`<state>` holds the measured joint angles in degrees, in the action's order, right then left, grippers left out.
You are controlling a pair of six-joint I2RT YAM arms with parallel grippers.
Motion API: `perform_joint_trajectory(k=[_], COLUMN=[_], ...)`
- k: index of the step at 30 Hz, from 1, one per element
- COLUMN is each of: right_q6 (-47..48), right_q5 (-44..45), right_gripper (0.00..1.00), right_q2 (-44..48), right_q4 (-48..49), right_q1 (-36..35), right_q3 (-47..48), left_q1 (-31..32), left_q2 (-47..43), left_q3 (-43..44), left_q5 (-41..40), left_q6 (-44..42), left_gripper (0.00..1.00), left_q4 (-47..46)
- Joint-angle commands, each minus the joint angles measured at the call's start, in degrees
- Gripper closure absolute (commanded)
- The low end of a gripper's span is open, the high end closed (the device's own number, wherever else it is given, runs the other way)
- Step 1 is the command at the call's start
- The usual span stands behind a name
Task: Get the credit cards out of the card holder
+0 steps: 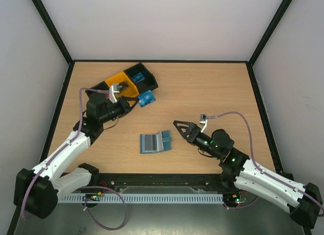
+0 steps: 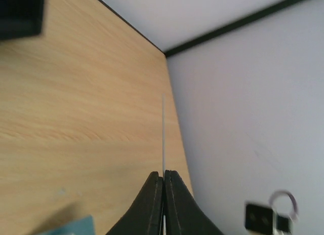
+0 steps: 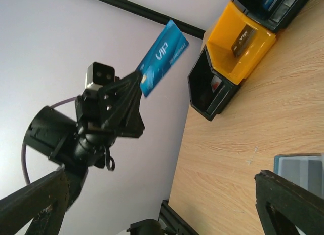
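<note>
— What is found nearest, starting from the left?

— The left arm's base (image 1: 34, 192) is bolted at the near-left corner of the tabletop (image 1: 212, 88). The arm is stretched toward the far-left corner. There the left pincer (image 1: 134, 104) is pressed together on a blue credit card (image 1: 147, 98), which is held in the air, clear of the wood.

— And what is seen beside it?

— A black-and-yellow tray (image 1: 123, 77) is set near the far-left corner. A dark card (image 3: 243, 41) is seen in its yellow compartment.

— Where is the card holder placed?

— The card holder (image 1: 155, 142) is laid open and flat by the middle of the near edge. Just to its right, the right pincer (image 1: 180, 128) is spread wide, and nothing is gripped between its fingers.
</note>
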<state>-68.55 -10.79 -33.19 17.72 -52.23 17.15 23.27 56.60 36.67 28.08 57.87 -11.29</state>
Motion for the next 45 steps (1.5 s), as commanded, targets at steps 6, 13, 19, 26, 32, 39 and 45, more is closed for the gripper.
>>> perform_joint_trajectory(k=[6, 13, 19, 26, 32, 39, 45], right_q6=[2.55, 5.29, 6.64, 8.97, 9.03, 7.66, 6.93], right_q5=[2.80, 3.83, 5.45, 8.34, 8.96, 9.70, 11.47], right_gripper=[0.02, 0.02, 0.02, 0.02, 0.02, 0.02, 0.02], right_q2=[4.47, 3.08, 2.39, 1.26, 0.00, -1.38, -1.71], right_q4=[-7.75, -12.29, -16.20, -18.46, -18.67, -18.53, -19.64], right_q1=[0.00, 0.07, 0.06, 0.06, 0.10, 0.01, 0.03], right_q3=[1.45, 5.41, 7.46, 10.27, 10.65, 10.92, 11.12], left_q1=[-14.45, -16.59, -16.52, -15.63, -14.81, -14.13, -14.04], left_q2=[14.75, 29.88, 40.36, 51.09, 57.81, 63.02, 66.84], left_q3=[10.67, 23.55, 33.64, 45.13, 51.04, 55.64, 59.23], left_q5=[-2.45, -3.91, -9.46, -13.47, -14.30, -15.03, -15.62], left_q6=[-2.81, -3.92, -4.20, -4.48, -4.21, -3.90, -4.74], left_gripper=[0.97, 0.97, 0.97, 0.97, 0.97, 0.97, 0.97], left_q4=[4.53, 5.83, 10.95, 15.86, 16.85, 17.99, 19.22])
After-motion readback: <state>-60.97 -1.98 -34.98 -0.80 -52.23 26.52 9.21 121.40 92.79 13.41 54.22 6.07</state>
